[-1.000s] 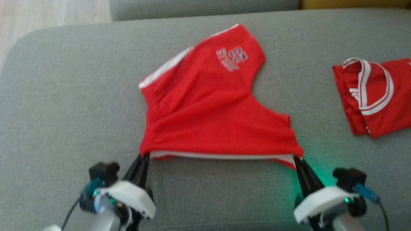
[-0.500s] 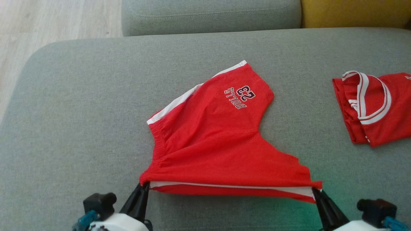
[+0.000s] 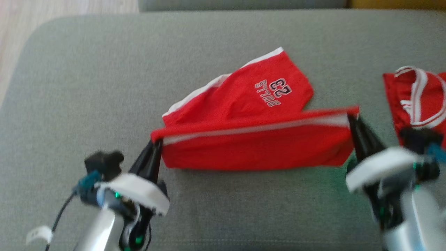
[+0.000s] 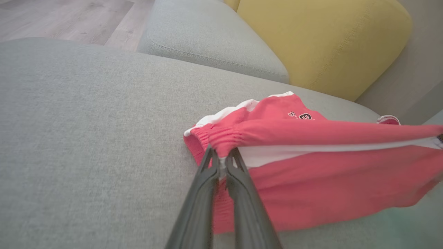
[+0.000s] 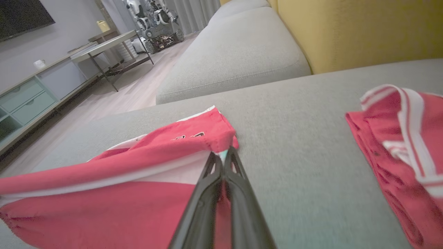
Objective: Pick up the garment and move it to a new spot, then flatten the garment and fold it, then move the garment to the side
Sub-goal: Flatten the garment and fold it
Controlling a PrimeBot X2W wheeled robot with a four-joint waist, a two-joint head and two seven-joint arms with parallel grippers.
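Lifted: garment (image 3: 254, 153) edge (seemingly off sofa (image 3: 87, 87)).

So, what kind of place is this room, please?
Probably a living room: a grey sofa, a yellow cushion, and a dark wall screen above a low cabinet.
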